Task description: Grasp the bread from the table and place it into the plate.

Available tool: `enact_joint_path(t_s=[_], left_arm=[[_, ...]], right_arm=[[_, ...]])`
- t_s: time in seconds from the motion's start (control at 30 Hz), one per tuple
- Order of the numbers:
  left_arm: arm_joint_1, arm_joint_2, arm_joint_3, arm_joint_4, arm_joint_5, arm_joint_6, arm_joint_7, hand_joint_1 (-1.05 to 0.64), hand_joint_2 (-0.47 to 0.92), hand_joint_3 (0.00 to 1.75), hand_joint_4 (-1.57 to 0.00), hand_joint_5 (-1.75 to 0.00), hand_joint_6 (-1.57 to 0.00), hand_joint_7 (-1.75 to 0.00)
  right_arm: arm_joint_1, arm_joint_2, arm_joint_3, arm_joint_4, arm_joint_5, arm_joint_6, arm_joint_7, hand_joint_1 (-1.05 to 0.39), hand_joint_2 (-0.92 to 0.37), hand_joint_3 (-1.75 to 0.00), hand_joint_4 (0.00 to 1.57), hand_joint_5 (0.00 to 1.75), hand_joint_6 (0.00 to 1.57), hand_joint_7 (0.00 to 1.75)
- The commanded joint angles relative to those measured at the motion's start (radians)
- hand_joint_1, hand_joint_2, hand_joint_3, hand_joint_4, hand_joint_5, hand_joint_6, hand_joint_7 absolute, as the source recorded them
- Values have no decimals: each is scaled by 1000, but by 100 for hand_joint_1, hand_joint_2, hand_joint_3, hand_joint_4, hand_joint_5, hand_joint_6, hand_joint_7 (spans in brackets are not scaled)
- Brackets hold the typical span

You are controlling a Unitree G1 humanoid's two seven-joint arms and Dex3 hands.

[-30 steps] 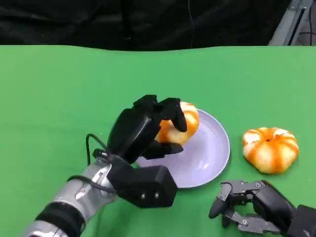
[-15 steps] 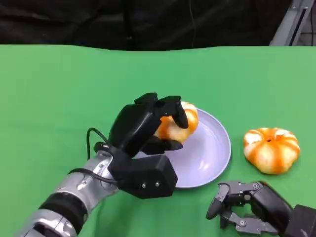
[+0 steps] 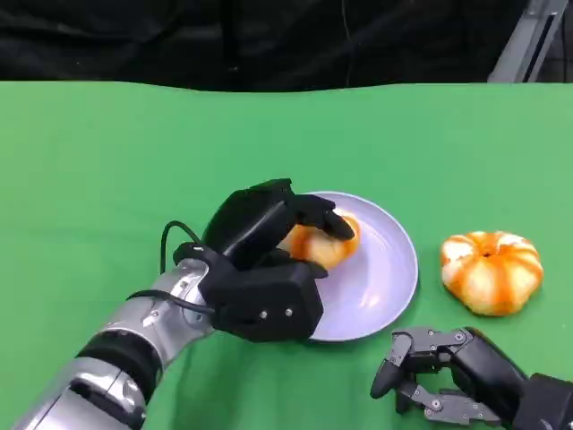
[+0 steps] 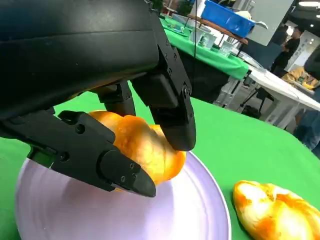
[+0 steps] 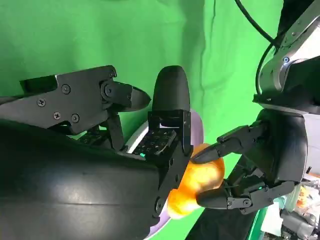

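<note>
Left hand (image 3: 269,228) opening around a bread roll (image 3: 324,242), thumb on the near side and fingers (image 4: 172,107) over the top; the roll sits low over the left half of the lavender plate (image 3: 385,278), and the left wrist view shows its underside at or just above the plate's floor — whether it already rests there cannot be told. Judged from this, the carry is essentially complete: what remains is to finish letting go and draw the hand clear. A second bread roll (image 3: 491,271) lies on the green table (image 3: 107,161) just right of the plate, apart from its rim and untouched; if it too is meant for the plate, that is wholly still to do. Right hand (image 3: 439,381) rests on the table near the plate's front-right edge, fingers loosely curled and apart, holding nothing. Room for movement: the plate's right half is bare, and open cloth extends left of and behind the plate — the likeliest way out for the left hand. The table's far edge lies well behind the plate, against a dark backdrop.
</note>
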Motion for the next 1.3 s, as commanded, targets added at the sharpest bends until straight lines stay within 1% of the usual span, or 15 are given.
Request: enact_joint_path(t_s=[0.03, 0.1, 0.13, 0.17, 0.2, 0.27, 0.77, 0.8, 0.83, 0.9, 1.0, 1.03, 1.07, 1.13, 1.3], left_arm=[[-20, 7, 7, 7, -10, -8, -8, -12, 88, 0, -57, -116, -98, -22], [-25, 9, 7, -1, -14, -4, -28, -12, 88, 0, -57, -116, -98, -21], [-29, 10, 8, -7, -20, -5, -54, -30, 90, 2, -66, -66, -84, -10], [-32, 11, 9, -12, -25, -5, -73, -47, 91, 8, -73, -32, -75, -4], [-33, 12, 11, -16, -28, -5, -86, -52, 92, 11, -76, -20, -72, -2], [-32, 12, 14, -19, -31, -4, -95, -57, 92, 13, -78, -10, -70, -1], [-29, 11, 23, -25, -28, -2, -106, -58, 92, 14, -80, -4, -69, 0], [-33, 14, 20, -33, -30, 3, -133, -58, 92, 14, -80, -4, -69, 0], [-35, 16, 18, -40, -31, 8, -155, -69, 92, 27, -75, -3, -62, 0], [-34, 19, 19, -53, -33, 15, -183, -75, 92, 35, -72, -2, -59, 0], [-27, 21, 28, -75, -46, 15, -221, -76, 92, 38, -71, -1, -58, 0], [-24, 23, 33, -87, -57, 13, -244, -82, 92, 50, -66, -1, -55, 0], [-21, 25, 36, -97, -64, 12, -262, -83, 92, 55, -63, -1, -54, 0], [-16, 27, 39, -110, -73, 16, -279, -85, 92, 59, -62, -1, -53, 0], [-10, 28, 41, -125, -78, 24, -292, -85, 92, 61, -62, -1, -52, 0]], right_arm=[[10, -11, -2, -14, -1, -1, -5, 0, -89, -51, 74, 151, 81, 110], [9, -10, -2, -9, 1, -5, -4, 0, -89, -51, 74, 151, 81, 110], [8, -10, -2, -6, 1, -8, -3, 0, -89, -52, 73, 151, 81, 111], [8, -10, -2, -4, 1, -10, -3, 0, -89, -52, 73, 151, 81, 111], [8, -10, -2, -3, 1, -11, -3, -1, -89, -52, 73, 152, 81, 111], [8, -10, -2, -3, 1, -11, -3, -1, -89, -53, 73, 153, 81, 112], [8, -10, -2, -3, 1, -12, -3, -1, -87, -55, 72, 154, 80, 113], [4, -8, -2, 6, 7, -17, 2, -1, -87, -55, 72, 154, 80, 113], [0, -6, -3, 13, 12, -21, 6, -2, -87, -55, 72, 153, 80, 113], [-4, -4, -3, 22, 16, -26, 10, -2, -87, -55, 72, 153, 80, 112], [-5, -8, -3, 20, 0, -33, 1, -2, -87, -55, 73, 152, 81, 112], [-6, -11, -2, 17, -13, -36, -8, -3, -87, -54, 71, 151, 80, 112], [-6, -13, -1, 15, -22, -39, -14, -3, -87, -54, 71, 150, 79, 113], [-6, -14, -1, 14, -28, -41, -19, -3, -87, -53, 71, 150, 79, 114], [-6, -14, 0, 15, -31, -42, -23, -3, -87, -52, 71, 150, 78, 115]])
